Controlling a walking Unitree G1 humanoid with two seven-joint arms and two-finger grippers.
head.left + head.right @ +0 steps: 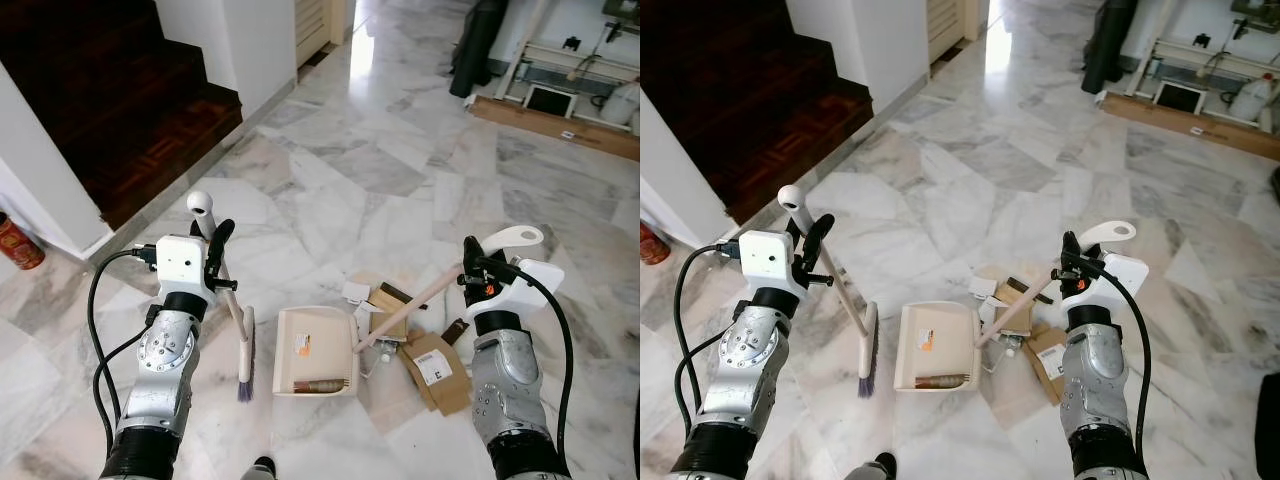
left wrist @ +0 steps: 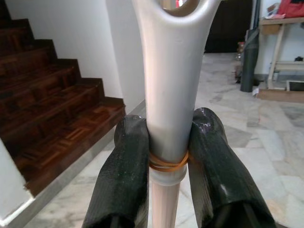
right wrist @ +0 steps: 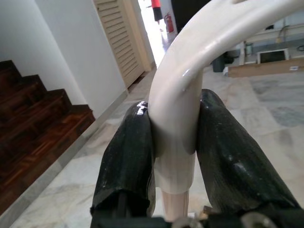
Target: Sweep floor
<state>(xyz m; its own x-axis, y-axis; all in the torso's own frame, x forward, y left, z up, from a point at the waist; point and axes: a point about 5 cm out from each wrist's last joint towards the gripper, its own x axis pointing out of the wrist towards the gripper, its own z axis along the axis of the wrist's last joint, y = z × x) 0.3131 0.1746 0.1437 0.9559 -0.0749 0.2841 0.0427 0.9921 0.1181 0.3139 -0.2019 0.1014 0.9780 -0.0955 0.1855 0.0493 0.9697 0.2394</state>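
left eye view | L tool (image 1: 218,252) clenched on broom (image 1: 243,352) handle | R tool (image 1: 470,262) clenched on dustpan (image 1: 316,352) handle

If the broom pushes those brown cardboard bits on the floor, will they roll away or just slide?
The cardboard pieces lie flat on the marble floor, so they would probably slide, not roll. The floor looks shiny and smooth, so they may skid easily. They look thin and light, so the broom in the left gripper might ride over some.
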